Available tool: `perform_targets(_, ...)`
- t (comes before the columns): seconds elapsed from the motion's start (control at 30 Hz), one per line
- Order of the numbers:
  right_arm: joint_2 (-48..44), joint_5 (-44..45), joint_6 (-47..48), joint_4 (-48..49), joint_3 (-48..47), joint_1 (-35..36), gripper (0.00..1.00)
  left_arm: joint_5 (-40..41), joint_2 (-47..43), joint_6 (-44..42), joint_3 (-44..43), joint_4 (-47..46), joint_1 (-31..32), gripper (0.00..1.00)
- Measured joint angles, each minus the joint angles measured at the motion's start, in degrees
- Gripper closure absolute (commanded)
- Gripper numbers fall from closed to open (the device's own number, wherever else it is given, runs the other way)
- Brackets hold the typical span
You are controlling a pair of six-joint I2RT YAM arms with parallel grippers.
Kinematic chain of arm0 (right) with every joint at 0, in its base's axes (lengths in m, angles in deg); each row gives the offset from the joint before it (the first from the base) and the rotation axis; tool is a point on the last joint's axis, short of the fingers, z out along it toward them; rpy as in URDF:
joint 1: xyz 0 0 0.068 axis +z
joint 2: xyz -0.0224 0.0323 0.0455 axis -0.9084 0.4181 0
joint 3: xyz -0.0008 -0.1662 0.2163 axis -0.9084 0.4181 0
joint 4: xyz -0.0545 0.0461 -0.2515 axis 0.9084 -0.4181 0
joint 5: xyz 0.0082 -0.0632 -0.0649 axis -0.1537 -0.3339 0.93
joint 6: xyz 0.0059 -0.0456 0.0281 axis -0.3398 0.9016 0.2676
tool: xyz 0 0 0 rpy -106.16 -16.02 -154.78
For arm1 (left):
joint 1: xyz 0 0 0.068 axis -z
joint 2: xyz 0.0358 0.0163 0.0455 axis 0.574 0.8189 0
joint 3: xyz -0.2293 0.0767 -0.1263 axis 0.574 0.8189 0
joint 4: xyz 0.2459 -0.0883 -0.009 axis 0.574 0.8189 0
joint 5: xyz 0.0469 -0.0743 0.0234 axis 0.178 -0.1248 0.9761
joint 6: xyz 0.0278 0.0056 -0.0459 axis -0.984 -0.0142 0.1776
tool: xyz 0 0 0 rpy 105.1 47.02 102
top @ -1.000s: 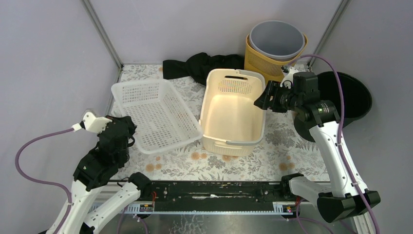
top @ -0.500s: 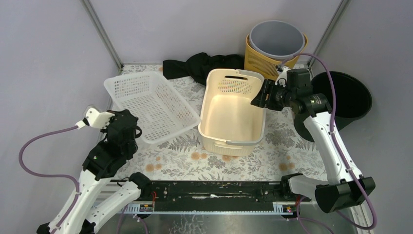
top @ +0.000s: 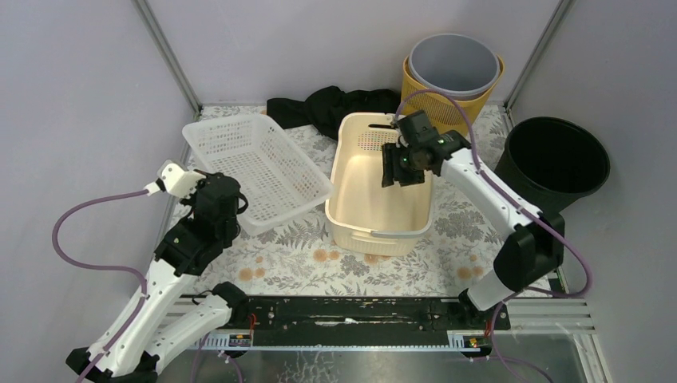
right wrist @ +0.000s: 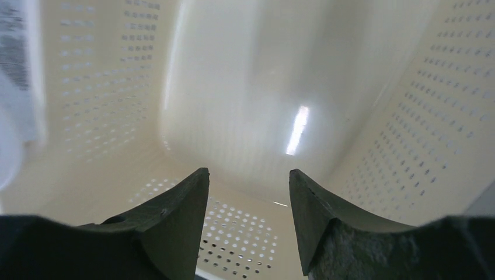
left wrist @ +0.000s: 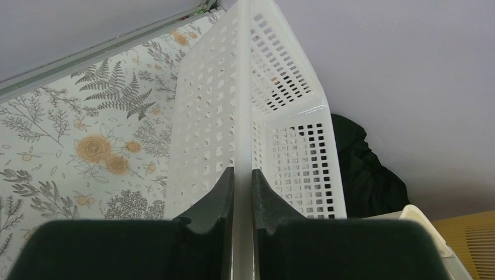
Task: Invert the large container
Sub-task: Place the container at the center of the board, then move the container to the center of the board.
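Overhead is the only view with the whole layout: floral table (top: 447,239), white lattice basket (top: 255,163) left of centre, cream perforated tub (top: 375,199) just right of it, and the two look to be touching or nearly so at the near corner. Behind them is a black cloth (top: 335,108). A grey bucket (top: 455,64) is nested in a yellow basket (top: 423,100) at the back right, with a black bucket (top: 559,155) at the far right. The left wrist view adds what overhead can't: the left gripper (left wrist: 242,175) is clamped narrow on the basket's (left wrist: 233,105) rim, which runs straight up between the two fingers. Overhead puts that left gripper (top: 230,206) on the basket's near-left side. The basket sits open side up and looks tipped, though I can't tell which edge is on the table. The right wrist view shows mostly the tub's inside (right wrist: 245,87), with the right gripper (right wrist: 249,175) jaws apart and nothing between them. Overhead has the right gripper (top: 397,171) over the tub's back half, pointing down, well apart from the basket. The right-wrist left edge is blurred. The black cloth (left wrist: 362,169) is partly hidden behind the basket wall in the left wrist view.
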Motion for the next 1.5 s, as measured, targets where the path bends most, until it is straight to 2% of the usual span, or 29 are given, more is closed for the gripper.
perform_targets(0.2,5.4,10.1,2.3,-3.8,-0.2,1.2,0.38,-1.1,0.5,-2.0,0.0,-2.4,-0.1,1.00)
perform_targets(0.47,13.5,20.4,2.7,-6.5,-0.4,-2.1,0.45,-5.7,2.5,-3.6,0.0,-3.4,-0.3,1.00)
perform_targets(0.77,8.5,28.7,1.9,-6.4,5.6,-14.8,0.45,-11.2,5.1,-6.5,0.0,-3.8,-0.3,1.00)
perform_targets(0.97,2.2,31.8,1.1,-6.3,6.9,-19.7,0.43,-14.1,6.8,-7.1,0.0,-4.7,-0.3,1.00)
perform_targets(1.07,-0.8,29.5,1.2,-5.8,6.9,-19.9,0.37,-15.9,6.9,-7.4,0.2,-4.9,-0.3,1.00)
perform_targets(1.2,-5.8,20.2,1.5,-3.8,6.6,-19.9,0.31,-19.2,6.9,-7.5,2.1,-6.8,-0.3,1.00)
perform_targets(1.5,-14.6,0.7,1.2,0.4,3.9,-19.9,0.30,-31.1,8.0,-10.1,10.1,-16.7,-0.3,1.00)
